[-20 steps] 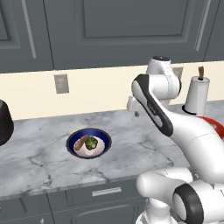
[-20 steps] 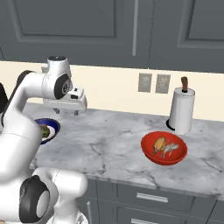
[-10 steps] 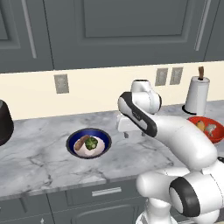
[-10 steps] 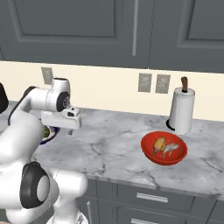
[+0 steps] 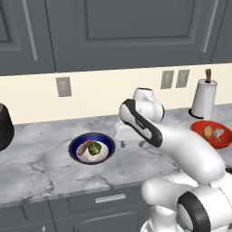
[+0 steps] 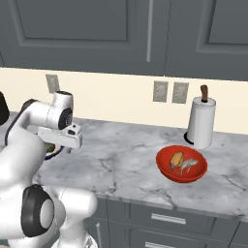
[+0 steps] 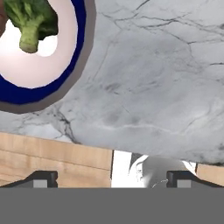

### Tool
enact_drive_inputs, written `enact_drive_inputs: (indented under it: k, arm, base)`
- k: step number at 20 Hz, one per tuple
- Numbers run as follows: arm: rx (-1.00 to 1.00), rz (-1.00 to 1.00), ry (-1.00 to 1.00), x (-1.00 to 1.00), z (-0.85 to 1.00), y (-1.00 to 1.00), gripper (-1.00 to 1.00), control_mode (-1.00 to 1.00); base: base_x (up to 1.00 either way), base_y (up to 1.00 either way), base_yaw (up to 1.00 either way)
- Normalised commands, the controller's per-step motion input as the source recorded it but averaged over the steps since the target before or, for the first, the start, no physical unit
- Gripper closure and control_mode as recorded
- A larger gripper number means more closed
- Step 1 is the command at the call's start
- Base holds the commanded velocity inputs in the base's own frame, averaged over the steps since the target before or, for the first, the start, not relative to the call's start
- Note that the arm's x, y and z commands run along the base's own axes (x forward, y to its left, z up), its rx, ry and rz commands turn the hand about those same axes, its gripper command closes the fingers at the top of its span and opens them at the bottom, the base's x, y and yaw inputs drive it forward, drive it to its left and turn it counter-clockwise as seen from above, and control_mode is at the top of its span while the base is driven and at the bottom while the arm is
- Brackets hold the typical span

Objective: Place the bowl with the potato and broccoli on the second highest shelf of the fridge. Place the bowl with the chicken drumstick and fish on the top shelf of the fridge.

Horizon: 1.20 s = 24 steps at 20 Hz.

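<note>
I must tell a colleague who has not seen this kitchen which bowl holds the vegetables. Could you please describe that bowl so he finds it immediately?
Start at the grey marble counter under the dark cabinets. The bowl with the potato and broccoli sits on it below the single wall outlet. It is dark blue inside with a white bottom, unlike the red bowl beside the paper towel roll.

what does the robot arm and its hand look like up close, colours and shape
The arm is glossy white with rounded, tube-like segments and dark grey to black bands at the joints. The hand is a white boxy block ending in two small dark finger tips. No cables are visible.
</note>
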Motion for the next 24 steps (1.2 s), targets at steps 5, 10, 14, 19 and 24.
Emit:
enact_drive_inputs:
  k: [5, 10, 14, 19, 24]
  arm:
    - [0.00, 0.00, -0.01, 0.06, -0.19, 0.48, -1.00, -1.00]
    - [0.02, 0.00, -0.04, 0.22, -0.28, 0.40, -1.00, -1.00]
    - [0.00, 0.00, -0.02, 0.25, -0.23, 0.15, -1.00, -1.00]
    - [0.00, 0.00, -0.02, 0.21, -0.22, 0.15, -1.00, -1.00]
    - [0.00, 0.00, -0.03, 0.28, -0.30, 0.12, -1.00, -1.00]
  base:
    - [0.00, 0.00, 0.00]
    - [0.00, 0.00, 0.00]
    - [0.00, 0.00, 0.00]
    - [0.00, 0.00, 0.00]
    - [0.00, 0.00, 0.00]
